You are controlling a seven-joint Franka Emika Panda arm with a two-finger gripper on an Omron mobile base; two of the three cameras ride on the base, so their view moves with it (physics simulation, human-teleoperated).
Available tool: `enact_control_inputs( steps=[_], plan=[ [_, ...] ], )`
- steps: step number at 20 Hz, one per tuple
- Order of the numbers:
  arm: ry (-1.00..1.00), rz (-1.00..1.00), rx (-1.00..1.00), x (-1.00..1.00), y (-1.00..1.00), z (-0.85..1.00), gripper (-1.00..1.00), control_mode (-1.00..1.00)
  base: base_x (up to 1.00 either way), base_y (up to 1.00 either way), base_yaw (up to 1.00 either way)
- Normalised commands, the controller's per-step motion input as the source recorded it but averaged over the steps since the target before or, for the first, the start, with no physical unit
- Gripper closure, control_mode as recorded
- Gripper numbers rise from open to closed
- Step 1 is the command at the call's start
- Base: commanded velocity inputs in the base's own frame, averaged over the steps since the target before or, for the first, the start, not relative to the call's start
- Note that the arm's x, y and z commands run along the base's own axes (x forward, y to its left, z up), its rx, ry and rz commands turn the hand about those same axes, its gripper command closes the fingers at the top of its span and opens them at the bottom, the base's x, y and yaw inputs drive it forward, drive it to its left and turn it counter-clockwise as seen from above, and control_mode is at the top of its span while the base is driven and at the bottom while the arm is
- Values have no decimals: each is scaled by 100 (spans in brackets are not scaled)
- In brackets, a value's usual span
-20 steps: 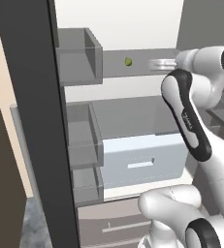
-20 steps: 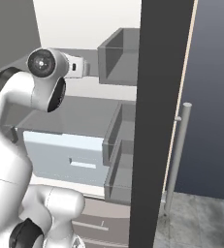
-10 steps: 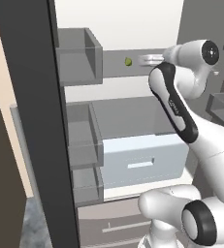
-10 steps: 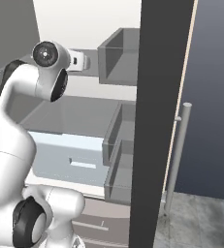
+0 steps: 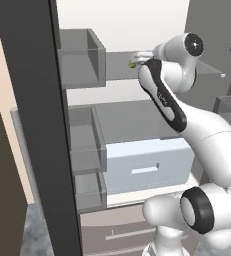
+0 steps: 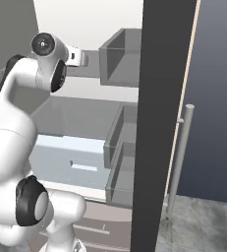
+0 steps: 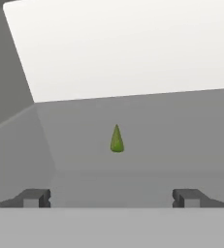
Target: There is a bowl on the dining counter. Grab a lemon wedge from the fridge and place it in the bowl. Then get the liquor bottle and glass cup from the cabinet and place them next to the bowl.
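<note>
Inside the open fridge [image 5: 137, 170], one lemon wedge [image 7: 116, 139] lies alone on the upper grey shelf [image 7: 181, 131], ahead of the gripper [image 7: 112, 197], whose two jaws stand spread wide, well apart from it, holding nothing.

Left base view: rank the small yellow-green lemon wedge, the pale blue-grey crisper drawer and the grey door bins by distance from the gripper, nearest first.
1. Small yellow-green lemon wedge, on the upper grey shelf just ahead of the open gripper.
2. Upper grey door bin, at shelf height, off to the left.
3. Pale blue-grey crisper drawer, well below the shelf.
4. Lower grey door bins, down-left; close to the drawer's rank, hard to separate.
</note>
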Motion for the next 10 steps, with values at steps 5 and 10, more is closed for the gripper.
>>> enact_control_inputs(
  steps=[5, 10],
  plan=[
    [5, 0, 0, 35, 3, 0, -100, -100, 0, 0, 0],
    [4, 0, 0, 32, 0, 0, -100, -100, 0, 0, 0]
  ],
)
